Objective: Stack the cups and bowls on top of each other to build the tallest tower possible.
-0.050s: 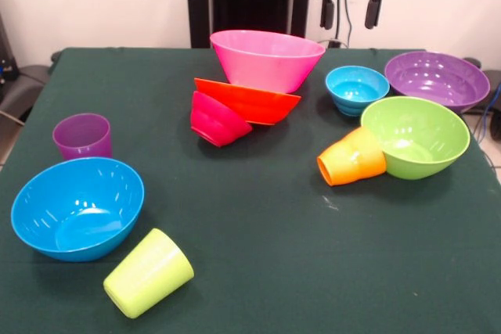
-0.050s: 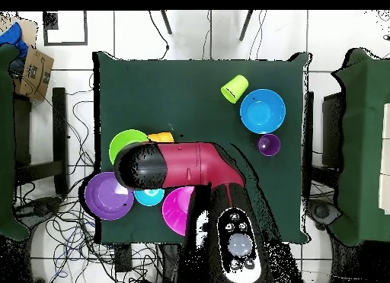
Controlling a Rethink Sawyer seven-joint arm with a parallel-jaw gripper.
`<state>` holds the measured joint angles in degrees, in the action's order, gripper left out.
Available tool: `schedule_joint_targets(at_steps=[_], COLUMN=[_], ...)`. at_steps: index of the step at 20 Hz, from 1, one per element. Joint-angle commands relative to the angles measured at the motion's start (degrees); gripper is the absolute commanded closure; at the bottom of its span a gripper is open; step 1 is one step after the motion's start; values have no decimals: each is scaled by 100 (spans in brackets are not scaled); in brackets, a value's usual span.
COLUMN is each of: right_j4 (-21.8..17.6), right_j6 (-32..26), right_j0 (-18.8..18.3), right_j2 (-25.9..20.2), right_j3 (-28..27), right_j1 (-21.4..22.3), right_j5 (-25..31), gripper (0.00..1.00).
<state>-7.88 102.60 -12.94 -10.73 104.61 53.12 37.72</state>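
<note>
- The purple cup (image 1: 82, 136) stands upright on the green table (image 1: 258, 217) at the left, just behind the big blue bowl (image 1: 77, 207), which sits open side up.
- The lime green cup (image 1: 149, 272) lies on its side near the front edge, just right of the blue bowl, its base pointing to the front left.
- In the middle the tower (image 1: 250, 84) leans: the small red bowl (image 1: 216, 120) is tipped on its side at the bottom left, the wide orange bowl (image 1: 249, 101) rests slanted against it, and the big pink bowl (image 1: 266, 59) sits on top behind, mouth up.
- The small light blue bowl (image 1: 356, 89) stands upright right of the tower, beside the large purple bowl (image 1: 436, 79) at the far right.
- The orange cup (image 1: 351, 157) lies on its side, its rim end touching the lime green bowl (image 1: 414, 136), which tilts a little toward the front.
- The gripper (image 1: 352, 4) hangs high at the top edge, above and behind the light blue bowl, its two dark fingers (image 1: 376, 1) spread apart with nothing between them.
- From overhead, the arm (image 2: 187, 164) covers the tower and part of the table.
</note>
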Motion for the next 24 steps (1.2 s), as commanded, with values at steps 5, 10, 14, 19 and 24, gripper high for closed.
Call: schedule_joint_targets(at_steps=[5, 10, 14, 19, 24], right_j4=[-400, -525, -700, -1047, -1231], right_j6=[-333, -755, -1180, -1306, -1291], right_j0=[-106, -318, -530, -678, -762], right_j2=[-569, -859, -1204, -1484, -1704], right_j3=[367, 406, 339, 310, 143], right_j1=[-237, -295, -423, -447, -567], right_j5=[-402, -437, -507, -489, -137], gripper=[0, 0, 0, 0, 0])
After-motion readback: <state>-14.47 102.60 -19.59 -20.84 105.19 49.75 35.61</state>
